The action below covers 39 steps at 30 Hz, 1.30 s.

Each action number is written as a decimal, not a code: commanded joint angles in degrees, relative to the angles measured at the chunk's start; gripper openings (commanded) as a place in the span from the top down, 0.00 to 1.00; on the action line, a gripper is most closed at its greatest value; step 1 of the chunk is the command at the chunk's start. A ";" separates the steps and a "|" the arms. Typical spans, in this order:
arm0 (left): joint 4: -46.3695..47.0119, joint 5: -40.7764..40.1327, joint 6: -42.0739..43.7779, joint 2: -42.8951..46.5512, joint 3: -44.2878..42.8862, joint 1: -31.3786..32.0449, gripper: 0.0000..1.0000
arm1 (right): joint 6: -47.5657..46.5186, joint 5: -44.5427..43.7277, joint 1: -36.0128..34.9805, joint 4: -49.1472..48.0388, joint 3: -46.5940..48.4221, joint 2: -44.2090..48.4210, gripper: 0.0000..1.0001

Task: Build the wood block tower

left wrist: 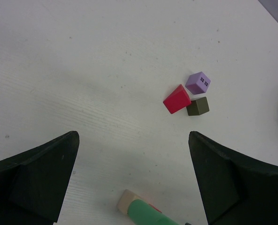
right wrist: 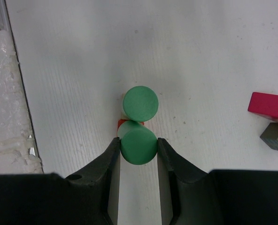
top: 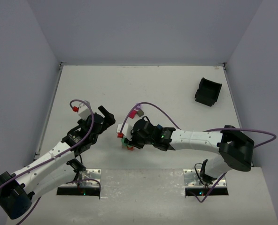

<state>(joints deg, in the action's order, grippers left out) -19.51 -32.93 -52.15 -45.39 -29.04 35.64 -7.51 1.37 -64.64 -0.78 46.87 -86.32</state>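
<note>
In the right wrist view my right gripper [right wrist: 138, 141] is shut on an upright green cylinder [right wrist: 138, 146] that stands over a red block [right wrist: 121, 123]. A second green cylinder [right wrist: 140, 103] stands just beyond it on a tan block. In the top view this cluster [top: 126, 143] sits under my right gripper [top: 130, 139]. My left gripper [top: 109, 119] is open and empty, just left of the cluster. In the left wrist view its open gripper [left wrist: 133, 140] frames bare table, with the tan block [left wrist: 128, 200] and a green cylinder [left wrist: 150, 214] at the bottom edge.
Loose blocks lie together beyond the cluster: a red one [left wrist: 177, 99], a purple one [left wrist: 198, 82] and a dark olive one [left wrist: 197, 106]. The red one [right wrist: 268, 104] and the olive one [right wrist: 276, 137] also show in the right wrist view. A black bin [top: 208, 91] sits far right.
</note>
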 commanded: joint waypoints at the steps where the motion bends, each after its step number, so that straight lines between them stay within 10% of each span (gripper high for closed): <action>1: 2.19 0.32 0.82 0.65 -0.23 -0.26 0.00 | 0.52 0.30 -0.35 -1.47 2.52 -0.20 0.95; 39: 2.81 1.11 2.05 -0.14 -0.14 -0.31 0.00 | 1.18 -1.11 -0.40 -0.37 3.23 -1.65 0.85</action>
<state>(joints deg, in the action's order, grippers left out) -19.07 -31.88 -51.01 -45.52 -29.04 35.64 -7.19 1.02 -64.64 0.14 47.50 -87.96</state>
